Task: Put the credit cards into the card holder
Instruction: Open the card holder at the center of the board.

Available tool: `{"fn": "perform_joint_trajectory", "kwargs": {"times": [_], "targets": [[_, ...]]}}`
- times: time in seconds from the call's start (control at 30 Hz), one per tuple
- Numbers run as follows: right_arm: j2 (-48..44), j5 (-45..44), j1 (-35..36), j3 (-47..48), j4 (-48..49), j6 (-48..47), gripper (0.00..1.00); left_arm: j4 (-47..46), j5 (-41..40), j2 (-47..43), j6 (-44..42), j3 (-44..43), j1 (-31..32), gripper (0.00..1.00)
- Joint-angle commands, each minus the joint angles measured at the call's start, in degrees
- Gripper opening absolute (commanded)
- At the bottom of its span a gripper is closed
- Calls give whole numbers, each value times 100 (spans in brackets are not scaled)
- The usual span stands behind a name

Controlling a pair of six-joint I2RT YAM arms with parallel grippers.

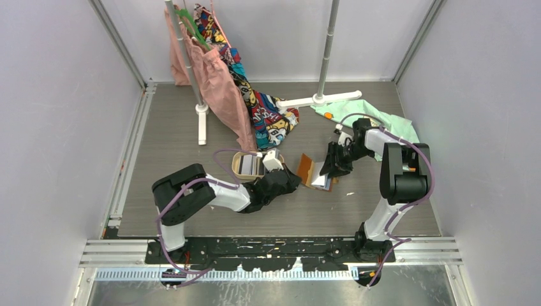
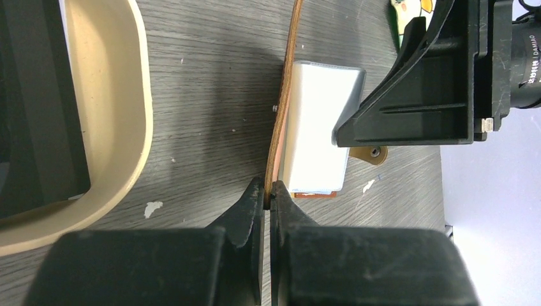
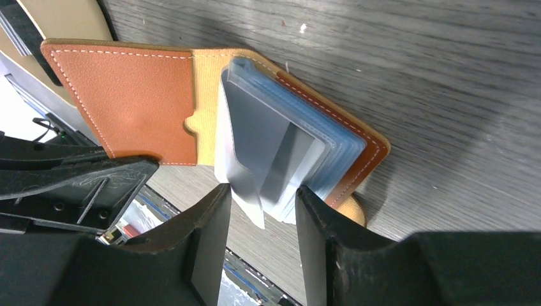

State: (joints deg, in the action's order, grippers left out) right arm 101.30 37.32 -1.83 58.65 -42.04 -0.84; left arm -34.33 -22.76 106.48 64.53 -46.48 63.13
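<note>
The card holder (image 1: 311, 171) lies open on the table, tan-brown leather with clear sleeves (image 3: 274, 146) fanned up. My left gripper (image 2: 268, 191) is shut on the edge of its raised cover (image 2: 285, 95) and holds it upright. My right gripper (image 3: 261, 197) is open, its jaws on either side of the sleeves' near edge without pinching them. A grey credit card (image 3: 292, 159) sits in one sleeve. More credit cards (image 1: 247, 166) lie in the oval wooden tray (image 1: 239, 156) to the left of the holder.
The tray's rim (image 2: 137, 115) is close to my left gripper's left side. A clothes rack (image 1: 203, 115) with a pink garment (image 1: 220, 83) and a comic-print cloth (image 1: 268, 115) stands behind. A green cloth (image 1: 376, 118) lies at back right.
</note>
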Motion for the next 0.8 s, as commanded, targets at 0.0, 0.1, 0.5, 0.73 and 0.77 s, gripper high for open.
{"fn": "perform_joint_trajectory", "kwargs": {"times": [0.0,0.1,0.5,0.73,0.77], "targets": [[-153,-221,-150,137,118,73,48,-171,-139,45,-11,-177,63,0],[-133,-211,-177,129,101,75,49,-170,-105,81,-8,-205,61,0],[182,513,-178,212,25,192,48,-206,62,220,19,-300,110,0],[59,1284,-219,230,18,156,46,-220,64,223,27,-274,115,0],[40,1320,-221,222,28,160,45,-222,63,223,29,-274,113,0]]}}
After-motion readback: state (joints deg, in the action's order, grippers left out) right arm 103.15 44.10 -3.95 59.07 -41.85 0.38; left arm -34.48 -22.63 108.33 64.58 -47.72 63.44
